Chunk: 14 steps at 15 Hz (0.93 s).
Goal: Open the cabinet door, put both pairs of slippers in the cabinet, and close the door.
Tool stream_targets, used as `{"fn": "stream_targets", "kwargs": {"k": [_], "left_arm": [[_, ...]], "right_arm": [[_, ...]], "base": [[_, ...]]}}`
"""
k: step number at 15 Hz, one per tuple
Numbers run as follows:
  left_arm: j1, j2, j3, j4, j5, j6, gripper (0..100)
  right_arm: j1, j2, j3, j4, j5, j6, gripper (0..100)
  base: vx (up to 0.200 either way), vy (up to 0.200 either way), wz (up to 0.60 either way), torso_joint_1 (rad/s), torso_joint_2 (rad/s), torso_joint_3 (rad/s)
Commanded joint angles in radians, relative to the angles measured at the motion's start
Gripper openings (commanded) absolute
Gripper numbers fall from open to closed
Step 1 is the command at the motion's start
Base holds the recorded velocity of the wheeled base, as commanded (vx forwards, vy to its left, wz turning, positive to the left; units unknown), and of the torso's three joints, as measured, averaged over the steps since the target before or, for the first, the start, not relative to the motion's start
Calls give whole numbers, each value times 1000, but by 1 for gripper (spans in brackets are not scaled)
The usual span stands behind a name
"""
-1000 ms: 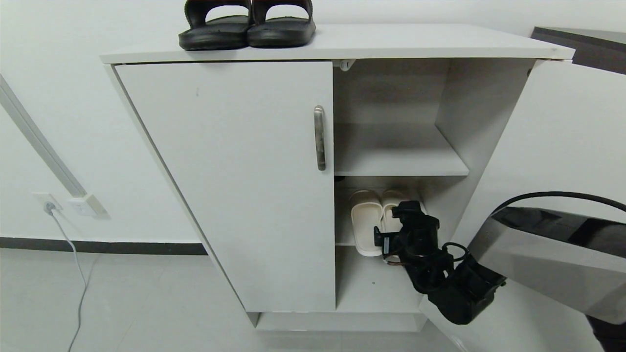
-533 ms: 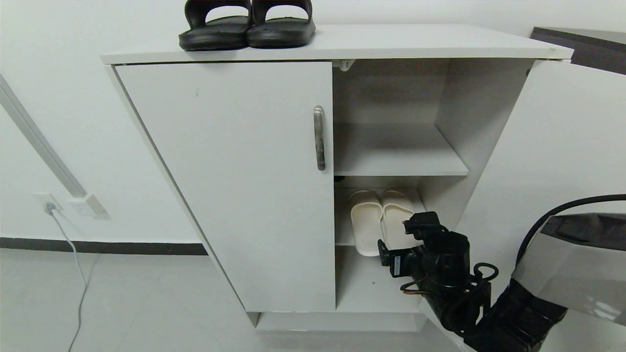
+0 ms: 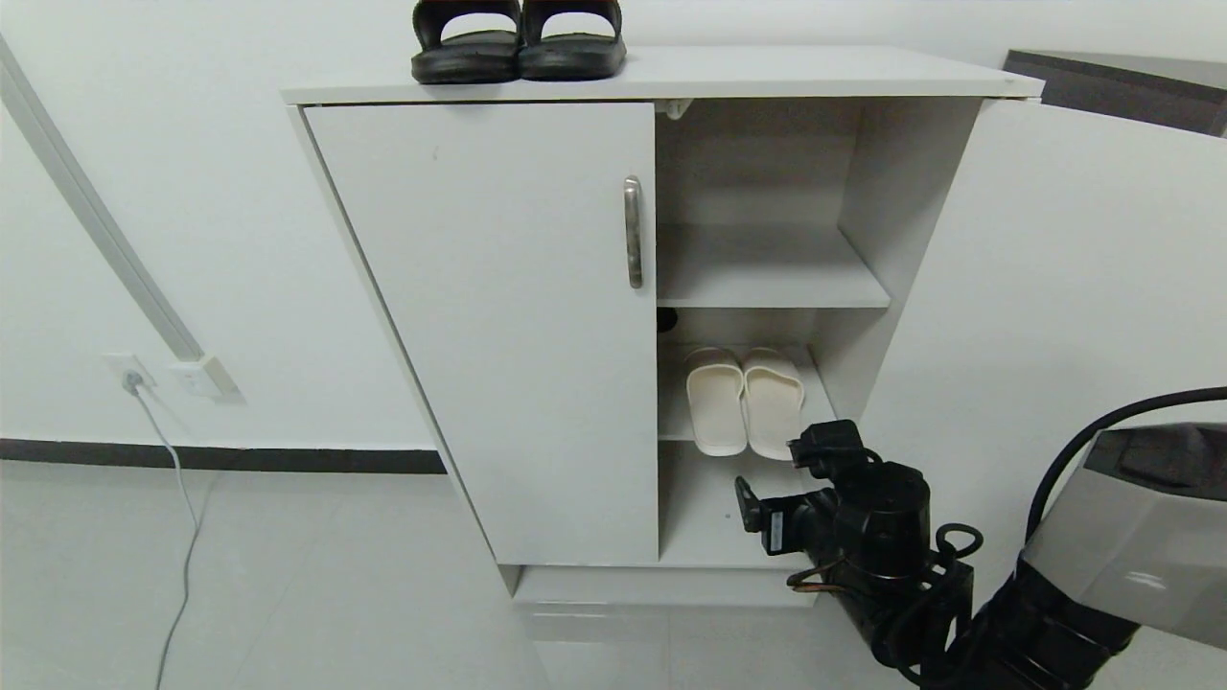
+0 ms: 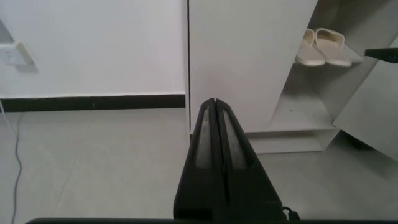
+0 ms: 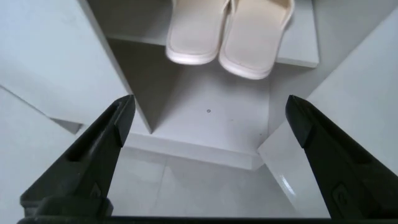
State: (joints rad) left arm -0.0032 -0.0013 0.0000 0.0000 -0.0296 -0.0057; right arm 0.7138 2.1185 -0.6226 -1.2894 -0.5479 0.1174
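The white cabinet (image 3: 661,75) has its left door (image 3: 498,316) closed and its right door (image 3: 1054,287) swung wide open. A pair of white slippers (image 3: 743,398) lies side by side on the lower middle shelf, heels pointing out. A pair of black slippers (image 3: 518,43) stands on the cabinet top. My right gripper (image 3: 788,476) hangs open and empty just outside the opening, below and in front of the white slippers (image 5: 230,31); its jaws (image 5: 209,106) frame the bottom shelf. My left gripper (image 4: 214,107) is shut and empty, low over the floor, well short of the cabinet (image 4: 249,56).
The upper shelf (image 3: 767,273) and bottom shelf (image 3: 709,527) are bare. A metal handle (image 3: 633,233) runs down the closed door's edge. A wall socket with a cable (image 3: 129,376) is at the left, above the pale tiled floor (image 3: 240,594).
My right gripper has drawn back out of the cabinet, away from the white slippers, which stay on their shelf. The head camera has also shifted, so the cabinet sits farther off.
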Motion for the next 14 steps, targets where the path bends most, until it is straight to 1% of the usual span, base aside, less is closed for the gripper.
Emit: {"fn": "stream_targets", "kwargs": {"k": [1, 8, 14], "left_arm": [[0, 1, 0, 0, 0, -3, 0], [0, 1, 0, 0, -1, -2, 0], [0, 1, 0, 0, -1, -2, 0]], "right_arm": [[-1, -3, 10, -8, 0, -2, 100], [4, -3, 24, -31, 2, -5, 100], [6, -3, 30, -41, 2, -7, 100]], "base": [[0, 0, 0, 0, 0, 0], [0, 0, 0, 0, 0, 0], [0, 0, 0, 4, 2, 160]]}}
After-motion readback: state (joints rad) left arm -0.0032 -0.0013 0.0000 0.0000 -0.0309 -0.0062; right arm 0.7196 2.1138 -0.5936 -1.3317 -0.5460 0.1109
